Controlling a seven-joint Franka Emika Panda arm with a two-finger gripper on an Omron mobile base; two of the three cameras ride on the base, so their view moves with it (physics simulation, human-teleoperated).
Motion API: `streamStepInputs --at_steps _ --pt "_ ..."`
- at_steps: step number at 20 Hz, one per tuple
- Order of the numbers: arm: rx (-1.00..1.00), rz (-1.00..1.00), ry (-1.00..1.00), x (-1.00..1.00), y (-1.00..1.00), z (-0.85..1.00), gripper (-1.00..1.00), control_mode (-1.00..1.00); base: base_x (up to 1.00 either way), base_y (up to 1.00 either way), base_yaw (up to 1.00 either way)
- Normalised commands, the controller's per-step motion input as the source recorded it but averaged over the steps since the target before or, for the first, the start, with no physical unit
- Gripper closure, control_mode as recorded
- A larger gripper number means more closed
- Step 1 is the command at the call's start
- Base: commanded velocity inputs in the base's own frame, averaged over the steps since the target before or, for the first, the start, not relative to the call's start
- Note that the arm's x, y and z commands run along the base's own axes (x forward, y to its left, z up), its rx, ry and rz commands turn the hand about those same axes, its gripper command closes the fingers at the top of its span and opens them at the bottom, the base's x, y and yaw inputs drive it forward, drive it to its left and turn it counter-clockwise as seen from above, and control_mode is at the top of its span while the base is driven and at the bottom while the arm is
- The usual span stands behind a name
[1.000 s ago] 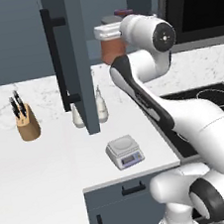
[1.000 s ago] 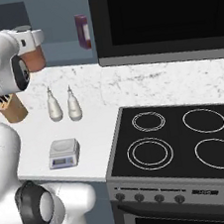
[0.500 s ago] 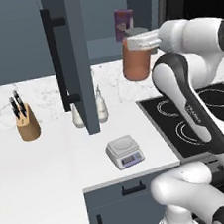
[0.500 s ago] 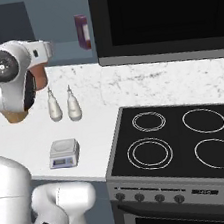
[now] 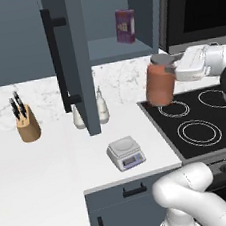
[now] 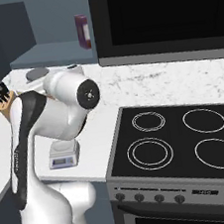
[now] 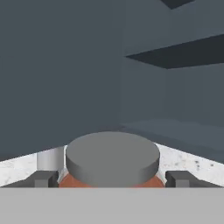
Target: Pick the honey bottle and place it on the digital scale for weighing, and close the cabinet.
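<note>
The honey bottle (image 5: 160,84), an orange-brown jar with a grey lid, hangs slightly tilted in the air over the counter, left of the stove. My gripper (image 5: 165,66) is shut on it just under the lid, reaching in from the right. In the hand view the lid (image 7: 112,157) sits between my fingertips (image 7: 42,178). The digital scale (image 5: 125,153) lies on the counter near the front edge, down and left of the jar, and also shows beside the arm (image 6: 63,155). The cabinet door (image 5: 77,59) stands open with its black bar handle (image 5: 58,61) facing out.
A purple box (image 5: 125,26) stands on the open cabinet shelf. Two white shaker bottles (image 5: 102,106) stand behind the door's lower edge. A knife block (image 5: 26,124) is at the left of the counter. The black stove (image 6: 177,135) lies to the right.
The arm has swung the honey bottle right and down, away from the cabinet shelf to a spot over the counter, left of the stove. The door and scale have not moved.
</note>
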Motion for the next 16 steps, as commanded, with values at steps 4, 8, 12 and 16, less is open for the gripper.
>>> streamStepInputs --at_steps 4,8,12,16 --pt "-0.09 0.31 0.06 0.00 -0.14 -0.85 1.00 -1.00 0.00 0.00 0.00" --pt "-0.04 0.21 -0.02 0.15 -0.13 -0.79 1.00 -1.00 0.00 0.00 0.00" --pt "0.00 0.13 -0.01 0.42 -0.17 -0.58 1.00 -1.00 0.00 0.00 0.00" --pt "0.00 0.05 -0.04 0.63 0.01 -0.46 1.00 -1.00 0.00 0.00 0.00"
